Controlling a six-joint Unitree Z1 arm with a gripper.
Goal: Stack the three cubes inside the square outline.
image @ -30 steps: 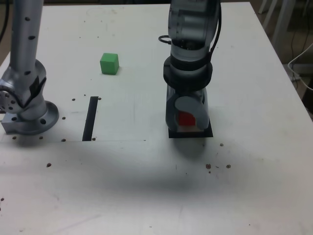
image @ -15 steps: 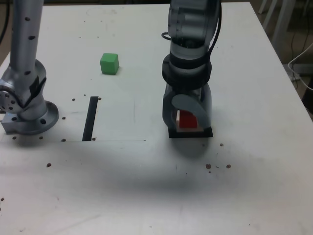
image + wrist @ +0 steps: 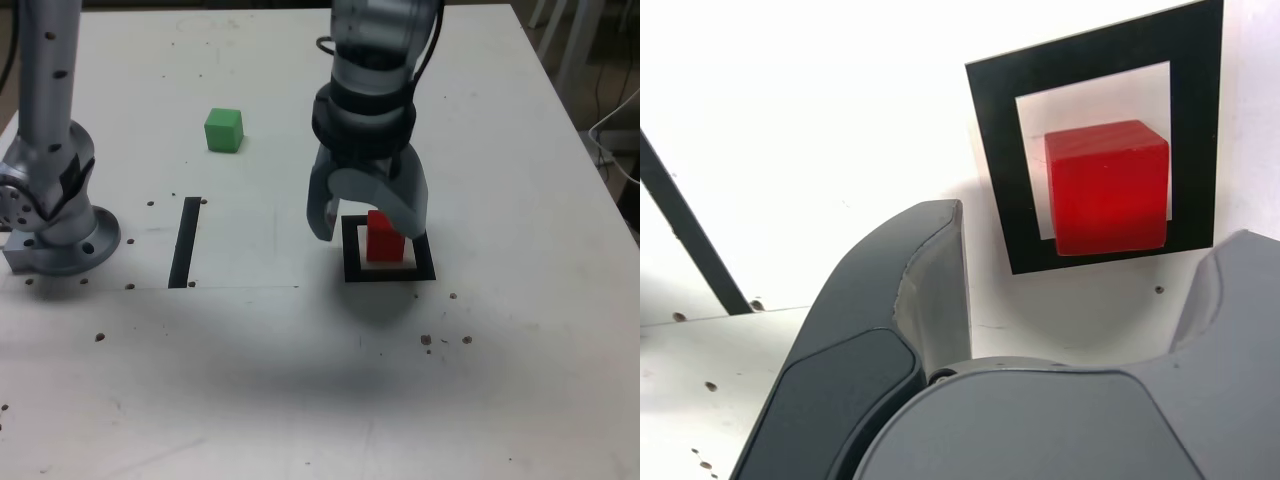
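At the exterior view's far left stands the arm's grey base [image 3: 55, 215]; a thin black strip [image 3: 185, 241] lies just right of it, with the green cube [image 3: 224, 130] above. Centre frame, the gripper [image 3: 368, 215] hangs spread wide, empty, partly screening the red cube [image 3: 384, 237], which sits inside the square outline [image 3: 389, 272]. No yellow cube shows.

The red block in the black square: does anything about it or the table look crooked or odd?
Little stands out. The red cube sits inside the square outline, roughly squared with it, with the open gripper above it. The green cube stands apart. No yellow cube shows. Small dark specks dot the table.
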